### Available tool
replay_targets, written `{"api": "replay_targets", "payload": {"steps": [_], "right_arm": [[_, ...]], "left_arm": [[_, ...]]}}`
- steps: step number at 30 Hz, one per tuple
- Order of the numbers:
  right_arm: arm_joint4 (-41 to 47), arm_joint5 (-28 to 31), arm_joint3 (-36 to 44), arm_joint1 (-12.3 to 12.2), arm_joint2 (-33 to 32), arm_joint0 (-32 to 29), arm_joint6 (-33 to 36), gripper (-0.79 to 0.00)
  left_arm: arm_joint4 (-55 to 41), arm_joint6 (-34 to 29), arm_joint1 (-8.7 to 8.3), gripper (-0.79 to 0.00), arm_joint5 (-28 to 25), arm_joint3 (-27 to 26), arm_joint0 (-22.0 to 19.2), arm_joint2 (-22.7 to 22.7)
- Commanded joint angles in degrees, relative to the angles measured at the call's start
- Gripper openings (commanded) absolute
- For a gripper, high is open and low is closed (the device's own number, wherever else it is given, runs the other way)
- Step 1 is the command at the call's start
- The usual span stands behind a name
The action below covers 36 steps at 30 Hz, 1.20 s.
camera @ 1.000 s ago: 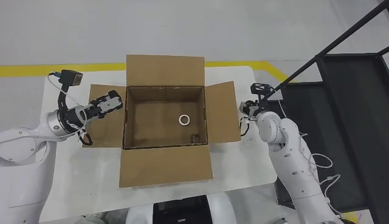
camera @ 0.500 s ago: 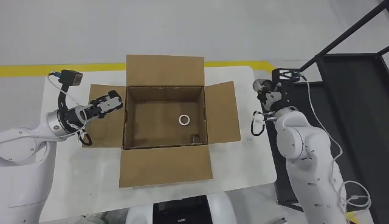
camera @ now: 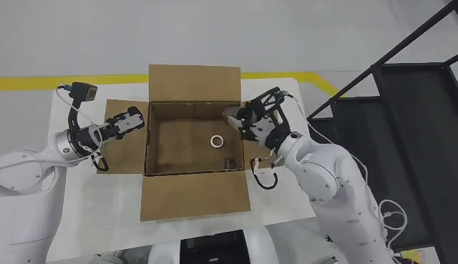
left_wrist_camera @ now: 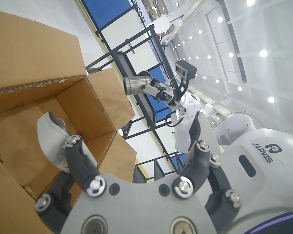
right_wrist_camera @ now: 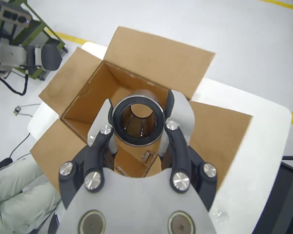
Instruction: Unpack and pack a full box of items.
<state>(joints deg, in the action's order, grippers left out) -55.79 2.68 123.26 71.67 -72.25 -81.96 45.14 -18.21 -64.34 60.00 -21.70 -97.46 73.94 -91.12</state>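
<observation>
So my right pincer (right_wrist_camera: 139, 104) was clamped on the metal sleeve (right_wrist_camera: 138, 125), hanging over the right wall of the open box (camera: 195, 110), its long axis slanting down into it. Left pincer (camera: 134, 118) sat spread and empty by the opposite flap.

Brown box (camera: 193, 192), silver black-rimmed cylinder (left_wrist_camera: 136, 85), white ring (camera: 213, 142), white table (camera: 286, 199)

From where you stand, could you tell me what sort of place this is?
Probably a factory or warehouse hall: pale floor with a yellow painted line, black metal rack, high ceiling lights.
</observation>
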Motion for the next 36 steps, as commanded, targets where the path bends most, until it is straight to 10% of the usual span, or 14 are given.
{"api": "replay_targets", "payload": {"steps": [1,14,36], "right_arm": [[-1.75,-0.86,-3.64,0.35,4.18,2.04,0.10,-0.785],[-9.30,-7.00,-25.91,3.91,22.07,15.92,3.58,-0.785],[-7.28,-9.50,-45.60,8.76,29.47,25.74,0.29,-0.785]], "left_arm": [[0.00,0.00,0.00,0.000,0.00,0.00,0.00,0.00],[0.00,0.00,0.00,0.000,0.00,0.00,0.00,0.00],[0.00,0.00,0.00,0.000,0.00,0.00,0.00,0.00]]}}
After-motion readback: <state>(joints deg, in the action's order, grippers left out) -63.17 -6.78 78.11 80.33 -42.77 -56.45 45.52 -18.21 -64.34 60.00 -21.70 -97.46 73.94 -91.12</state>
